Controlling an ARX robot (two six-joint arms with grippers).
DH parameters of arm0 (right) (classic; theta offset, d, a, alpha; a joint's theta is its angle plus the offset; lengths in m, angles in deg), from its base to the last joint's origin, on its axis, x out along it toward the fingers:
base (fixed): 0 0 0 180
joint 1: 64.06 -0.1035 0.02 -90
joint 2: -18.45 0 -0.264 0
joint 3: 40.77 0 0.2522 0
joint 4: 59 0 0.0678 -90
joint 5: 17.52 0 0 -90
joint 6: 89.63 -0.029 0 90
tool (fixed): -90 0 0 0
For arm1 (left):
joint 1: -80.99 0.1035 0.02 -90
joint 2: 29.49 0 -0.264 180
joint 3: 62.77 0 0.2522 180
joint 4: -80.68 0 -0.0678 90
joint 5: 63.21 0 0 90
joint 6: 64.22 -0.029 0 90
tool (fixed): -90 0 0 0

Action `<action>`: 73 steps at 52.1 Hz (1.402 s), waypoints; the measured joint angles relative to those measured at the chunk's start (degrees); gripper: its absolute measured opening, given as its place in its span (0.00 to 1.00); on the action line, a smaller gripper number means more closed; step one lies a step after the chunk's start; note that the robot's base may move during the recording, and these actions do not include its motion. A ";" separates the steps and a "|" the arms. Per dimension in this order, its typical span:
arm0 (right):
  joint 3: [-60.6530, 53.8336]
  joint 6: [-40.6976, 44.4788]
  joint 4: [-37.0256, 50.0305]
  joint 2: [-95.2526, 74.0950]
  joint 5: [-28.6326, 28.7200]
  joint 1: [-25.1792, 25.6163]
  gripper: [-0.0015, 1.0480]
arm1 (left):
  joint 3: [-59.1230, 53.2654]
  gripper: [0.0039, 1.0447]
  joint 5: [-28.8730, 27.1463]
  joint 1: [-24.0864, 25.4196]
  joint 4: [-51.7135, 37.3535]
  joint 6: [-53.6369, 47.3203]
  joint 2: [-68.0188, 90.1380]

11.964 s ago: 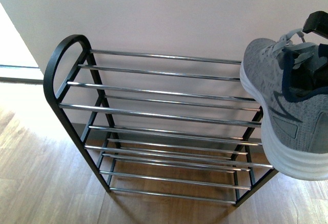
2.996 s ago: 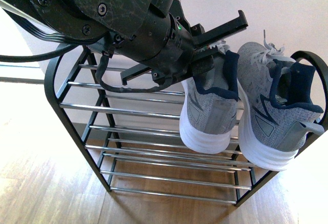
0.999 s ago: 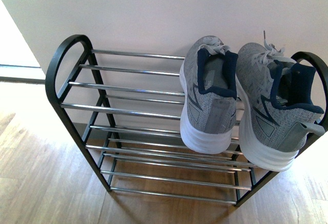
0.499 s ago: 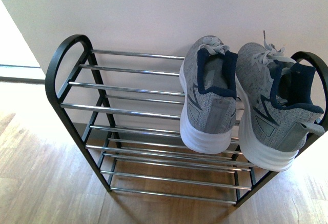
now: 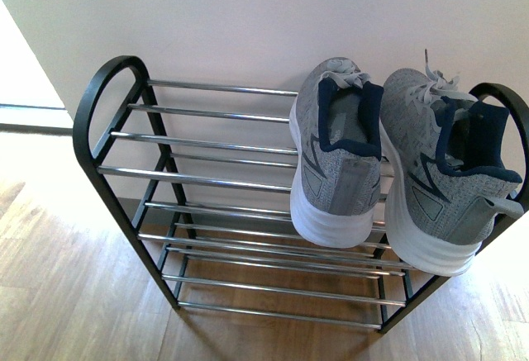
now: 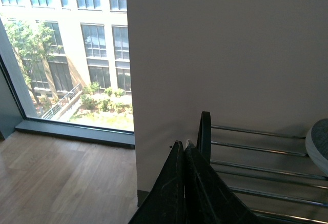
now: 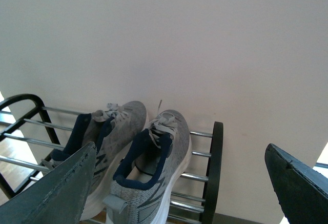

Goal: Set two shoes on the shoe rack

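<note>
Both grey knit shoes stand side by side, heels toward me, on the top bars of the shoe rack [image 5: 106, 105] at its right end: one [image 5: 337, 154] inward, the other [image 5: 438, 171] against the right side frame. No gripper shows in the front view. In the left wrist view my left gripper [image 6: 180, 144] is shut on nothing, back from the rack's left frame [image 6: 205, 131]; a shoe's sole [image 6: 319, 144] peeks in at the edge. In the right wrist view my right gripper [image 7: 180, 147] hangs wide open, apart from the shoes [image 7: 110, 131] [image 7: 154, 162] and the rack frame [image 7: 215, 167].
A pale wall [image 5: 264, 22] stands right behind the rack. Wooden floor [image 5: 58, 295] spreads around its feet. A floor-to-ceiling window [image 6: 61, 55] lies left of the wall's end.
Twelve seconds ago the rack was bare and one shoe was carried in at the right. Three seconds ago an arm was at the inner shoe. It has since left; the shoes and rack stayed still in the last second.
</note>
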 joint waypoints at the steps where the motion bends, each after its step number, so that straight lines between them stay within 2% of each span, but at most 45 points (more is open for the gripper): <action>1: 0.00 0.00 0.00 0.00 0.00 0.00 0.91 | -0.11 0.01 0.00 0.00 0.00 0.00 -0.09; 8: 0.00 0.00 0.00 0.00 0.02 0.00 0.91 | -1.29 0.01 0.00 0.02 -0.13 0.00 -1.38; 10: 0.00 0.00 0.00 0.00 0.00 0.00 0.91 | -2.01 0.04 0.02 0.00 -0.15 0.00 -1.79; 43: 0.00 0.00 0.00 0.02 0.00 0.00 0.91 | -2.54 0.93 0.02 0.00 -0.24 -0.15 -2.12; 46: 0.00 0.00 0.00 0.02 0.00 0.00 0.91 | -2.54 0.91 0.02 0.00 -0.24 -0.15 -2.12; 73: 0.00 0.00 0.00 0.02 0.00 -0.15 0.91 | -2.54 0.91 -0.09 0.09 -0.24 -0.15 -2.12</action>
